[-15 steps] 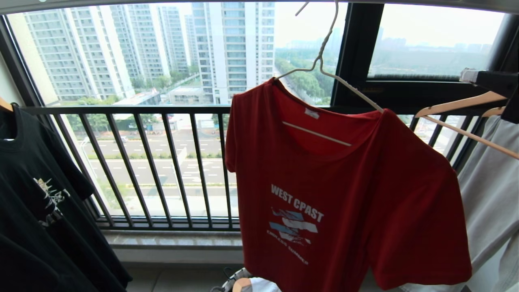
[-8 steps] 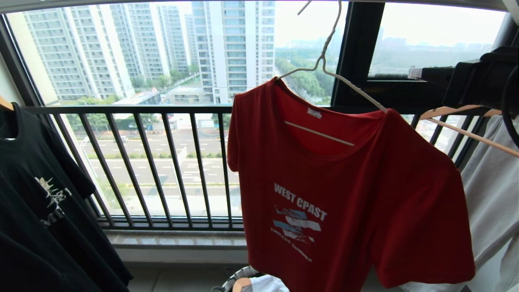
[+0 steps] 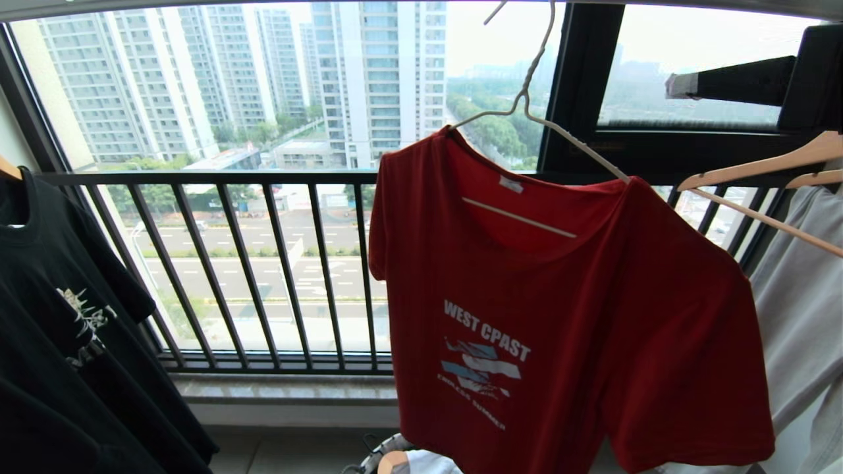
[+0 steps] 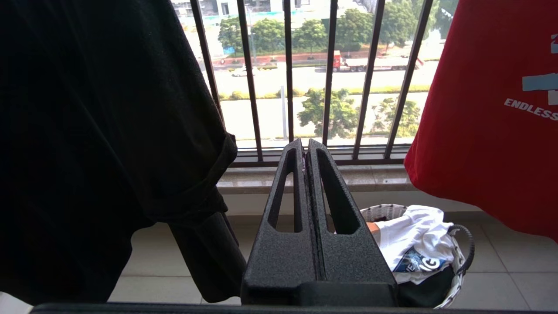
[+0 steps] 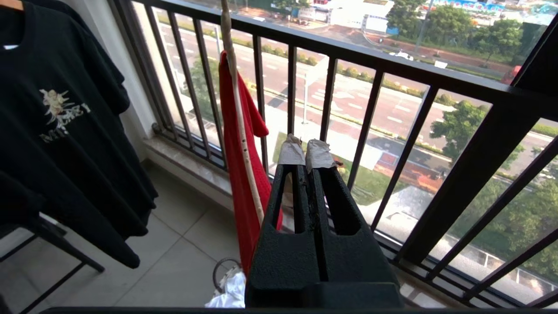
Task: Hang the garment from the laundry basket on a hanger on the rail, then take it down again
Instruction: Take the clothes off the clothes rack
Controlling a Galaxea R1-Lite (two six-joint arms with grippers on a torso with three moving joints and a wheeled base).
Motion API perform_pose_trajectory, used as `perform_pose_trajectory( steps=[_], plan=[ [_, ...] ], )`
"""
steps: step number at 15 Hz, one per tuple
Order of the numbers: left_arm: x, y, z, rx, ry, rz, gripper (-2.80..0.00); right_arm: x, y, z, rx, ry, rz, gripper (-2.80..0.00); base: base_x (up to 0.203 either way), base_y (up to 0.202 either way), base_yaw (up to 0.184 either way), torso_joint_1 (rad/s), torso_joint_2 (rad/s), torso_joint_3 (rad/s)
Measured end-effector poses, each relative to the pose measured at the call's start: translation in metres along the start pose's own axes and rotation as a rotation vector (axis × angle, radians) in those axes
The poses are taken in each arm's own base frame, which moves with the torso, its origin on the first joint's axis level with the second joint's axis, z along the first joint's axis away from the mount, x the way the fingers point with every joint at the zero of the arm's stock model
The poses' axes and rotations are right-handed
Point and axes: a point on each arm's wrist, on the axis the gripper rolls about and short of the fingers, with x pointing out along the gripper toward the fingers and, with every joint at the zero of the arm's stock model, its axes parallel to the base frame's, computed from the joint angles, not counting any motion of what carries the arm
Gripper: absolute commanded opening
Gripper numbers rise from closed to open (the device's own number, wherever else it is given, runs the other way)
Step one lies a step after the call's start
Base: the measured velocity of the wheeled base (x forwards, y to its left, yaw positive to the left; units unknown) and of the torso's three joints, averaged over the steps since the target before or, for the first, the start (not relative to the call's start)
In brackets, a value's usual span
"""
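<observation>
Head view: shirt (image 3: 560,316) hung on hanger (image 3: 579,151), tilted, left shoulder high and right shoulder low; hook running up toward rail (image 3: 724,6), its top cut off, so seating on the rail not confirmed. Right claw (image 3: 681,86) raised at upper right, level with the hanger's neck and well apart from it, taped tips pressed together, nothing held. Wooden hangers (image 3: 757,164) and grey garment (image 3: 803,296) directly below that arm; basket (image 3: 385,454) on the floor under the shirt. Judged: hanging done, take-down in hand. Left wrist view: left claw (image 4: 307,146) pressed together, empty, parked low facing the railing (image 4: 327,87), black tee (image 4: 109,131) on one side and the shirt's hem (image 4: 488,109) on the other, basket (image 4: 383,211) beyond it holding white laundry. Right wrist view: right claw (image 5: 306,152) shut and empty, shirt (image 5: 239,183) and hanger (image 5: 235,100) seen edge-on, off to one side and not between the fingers. Recommended: spread the fingers before closing in; square the wrist to the wire first; grip at the neck, not on cloth; lift to free the hook before drawing away; keep clear of the wooden hangers; mind the tilt, as the shirt could slip off the low end.
</observation>
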Motion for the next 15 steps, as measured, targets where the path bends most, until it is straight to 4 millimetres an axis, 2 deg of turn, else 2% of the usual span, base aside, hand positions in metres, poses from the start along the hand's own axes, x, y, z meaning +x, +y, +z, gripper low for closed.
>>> perform_pose_trajectory(
  steps=[3, 6, 15],
  plan=[
    [0.0, 0.0, 0.0, 0.0, 0.0, -0.001, -2.8, -0.001, 0.014, 0.006, 0.004, 0.063, 0.067, 0.0, 0.0, 0.0, 0.0, 0.0, 0.0, 0.0],
    [0.0, 0.0, 0.0, -0.002, -0.001, 0.0, -2.8, 0.013, 0.019, 0.011, -0.001, 0.071, 0.099, 0.0, 0.0, 0.0, 0.0, 0.0, 0.0, 0.0],
    [0.0, 0.0, 0.0, -0.003, -0.001, -0.001, -2.8, 0.083, 0.016, -0.001, -0.118, 0.121, 0.201, 0.0, 0.0, 0.0, 0.0, 0.0, 0.0, 0.0]
  ],
)
